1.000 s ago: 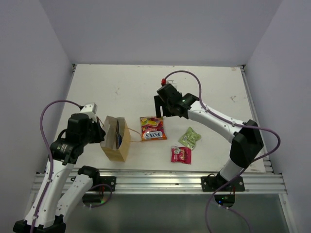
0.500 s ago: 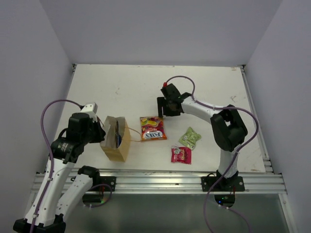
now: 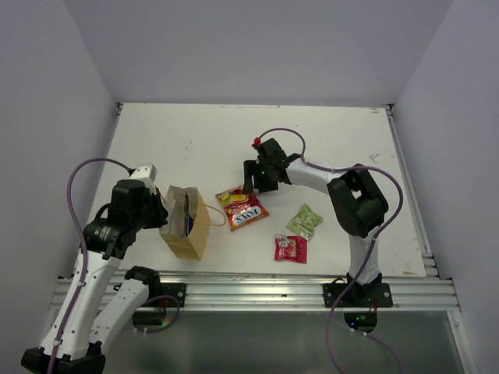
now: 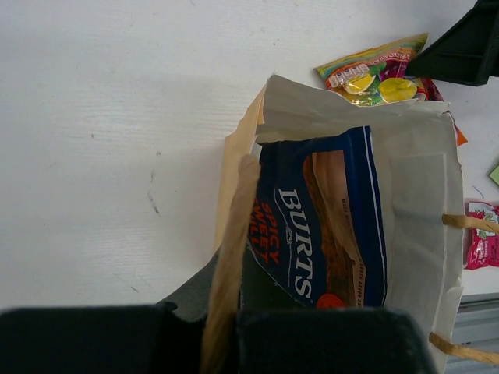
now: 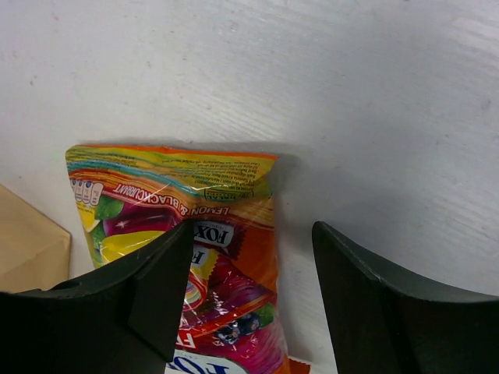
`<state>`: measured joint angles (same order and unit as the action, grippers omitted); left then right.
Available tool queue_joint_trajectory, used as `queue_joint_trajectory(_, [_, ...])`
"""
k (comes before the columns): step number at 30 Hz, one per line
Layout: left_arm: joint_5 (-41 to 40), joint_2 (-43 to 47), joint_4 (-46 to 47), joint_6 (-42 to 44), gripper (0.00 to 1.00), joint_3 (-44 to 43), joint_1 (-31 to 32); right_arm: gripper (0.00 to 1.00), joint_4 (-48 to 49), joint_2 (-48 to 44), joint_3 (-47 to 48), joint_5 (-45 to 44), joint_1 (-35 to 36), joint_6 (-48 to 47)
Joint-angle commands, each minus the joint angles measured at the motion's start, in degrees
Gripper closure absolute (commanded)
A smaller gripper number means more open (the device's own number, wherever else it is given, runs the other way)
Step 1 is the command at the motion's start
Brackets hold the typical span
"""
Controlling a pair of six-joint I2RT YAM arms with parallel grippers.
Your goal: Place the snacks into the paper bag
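Candy bag (image 5: 226,202) has one edge between the spread jaws of your right gripper (image 5: 251,230): go lower, then squeeze. Your left gripper (image 4: 226,315) pinches the paper bag (image 4: 421,202).

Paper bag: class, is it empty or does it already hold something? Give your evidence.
Not empty. The left wrist view looks down into the paper bag, and the blue crisp bag sits inside it.
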<state>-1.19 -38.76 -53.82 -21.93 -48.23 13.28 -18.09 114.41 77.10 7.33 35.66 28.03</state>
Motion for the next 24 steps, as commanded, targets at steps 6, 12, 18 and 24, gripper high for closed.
queue_joint_trajectory(6, [-1.2, -1.1, 0.6, -0.2, 1.0, -0.5, 0.3, 0.33, 3.7, 4.7, 1.0, 8.2, 0.1, 0.9])
queue_joint_trajectory(12, [-1.7, -1.4, 0.6, -0.6, 1.0, -0.6, 0.3, 0.43, 3.0, 8.3, 3.2, 11.8, 0.1, 0.3])
queue_joint_trajectory(18, [-2.3, -1.6, 0.3, -0.9, 1.0, -0.6, 0.3, 0.88, 1.7, 9.6, 2.4, 11.8, 0.1, -1.2])
queue_joint_trajectory(24, [-2.2, -1.8, 0.5, -1.0, 1.0, -0.6, 0.3, 1.0, -2.4, 4.1, 2.4, 4.6, 0.5, -4.6])
